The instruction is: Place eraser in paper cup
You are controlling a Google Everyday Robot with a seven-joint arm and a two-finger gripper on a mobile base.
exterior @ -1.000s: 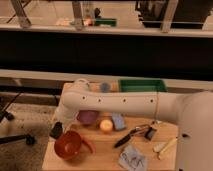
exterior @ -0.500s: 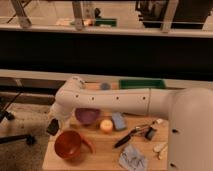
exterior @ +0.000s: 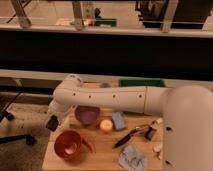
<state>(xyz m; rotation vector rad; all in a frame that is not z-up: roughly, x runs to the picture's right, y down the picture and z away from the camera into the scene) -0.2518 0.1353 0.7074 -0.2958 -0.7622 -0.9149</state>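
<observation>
No writing, brand or label that I can read anywhere in the camera view.

Gripper (exterior: 51, 122): dark, at the end of the white arm (exterior: 110, 97), left-centre of the frame. It hangs just off the left edge of the wooden table (exterior: 102, 152), up and left of the paper cup (exterior: 60, 149) and not over its mouth. It is shut, but I cannot tell whether it is clamped on anything.

Eraser: I can't separate it from the dark gripper end, so I can't say where it is.

The paper cup is red-orange and upright at the lower-left corner of the table, with its curved handle pointing right.

Count on the table:
- 1 paper cup
- 1 purple bowl (exterior: 86, 115), just above and right of the cup, partly under the arm
- 1 orange ball (exterior: 105, 125), just right of the bowl
- 1 blue block (exterior: 118, 120), just beside the ball
- 1 dark-handled tool (exterior: 127, 138), lying diagonally at centre right
- 1 small black piece (exterior: 150, 133) at the tool's upper end
- 1 crumpled grey-blue cloth (exterior: 132, 159) at the bottom edge
- 2 small pale pieces (exterior: 158, 147) by the right edge, next to the robot body
- 1 green tray (exterior: 142, 83) at the back

A chair base (exterior: 22, 138) is on the floor at far left.
</observation>
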